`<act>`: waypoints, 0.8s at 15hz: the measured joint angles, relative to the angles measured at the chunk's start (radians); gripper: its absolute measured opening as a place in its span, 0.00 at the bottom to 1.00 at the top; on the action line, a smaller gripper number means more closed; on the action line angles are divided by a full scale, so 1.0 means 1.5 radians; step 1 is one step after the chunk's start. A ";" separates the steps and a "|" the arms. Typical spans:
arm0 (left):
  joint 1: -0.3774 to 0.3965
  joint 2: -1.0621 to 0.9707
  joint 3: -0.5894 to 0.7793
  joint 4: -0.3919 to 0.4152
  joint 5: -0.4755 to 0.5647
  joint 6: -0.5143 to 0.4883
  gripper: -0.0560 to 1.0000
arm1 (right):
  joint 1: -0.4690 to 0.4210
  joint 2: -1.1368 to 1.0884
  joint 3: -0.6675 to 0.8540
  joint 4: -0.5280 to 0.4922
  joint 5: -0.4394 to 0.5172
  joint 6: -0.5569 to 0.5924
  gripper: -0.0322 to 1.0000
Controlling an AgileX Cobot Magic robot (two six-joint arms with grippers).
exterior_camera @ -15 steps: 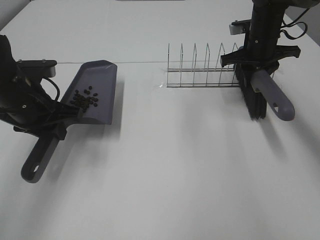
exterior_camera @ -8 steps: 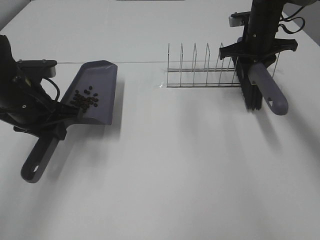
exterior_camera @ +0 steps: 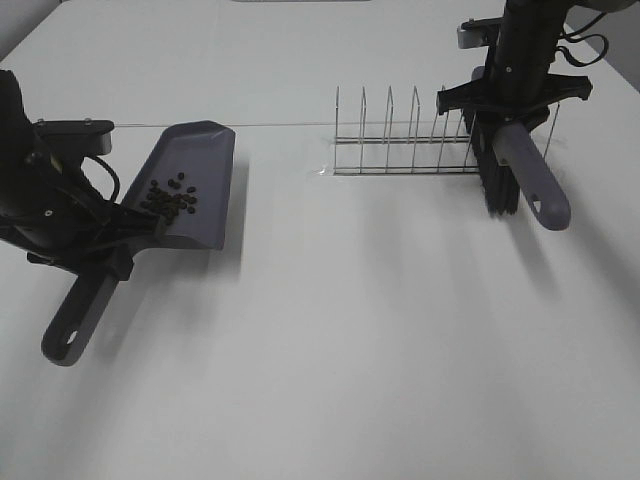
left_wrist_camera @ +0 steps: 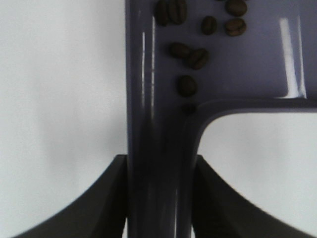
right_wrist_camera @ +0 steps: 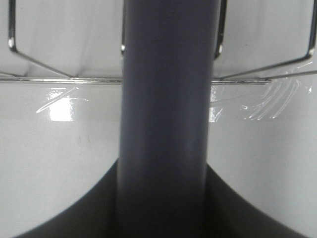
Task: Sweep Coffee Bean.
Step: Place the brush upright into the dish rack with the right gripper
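Grey dustpan (exterior_camera: 205, 160), nine o'clock, pinched by left claw (left_wrist_camera: 158, 194): carry level, beans (exterior_camera: 172, 197) aboard; right claw (right_wrist_camera: 163, 198) pinches brush (exterior_camera: 530, 178) at two o'clock.

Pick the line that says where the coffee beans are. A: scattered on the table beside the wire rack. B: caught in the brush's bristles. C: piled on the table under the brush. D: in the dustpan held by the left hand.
D: the coffee beans lie in a loose cluster on the blade of the dustpan, and the left hand is shut on its handle.
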 joint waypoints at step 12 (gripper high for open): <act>0.000 0.000 0.000 -0.005 -0.001 0.001 0.39 | -0.018 -0.044 -0.002 0.031 0.008 -0.006 0.81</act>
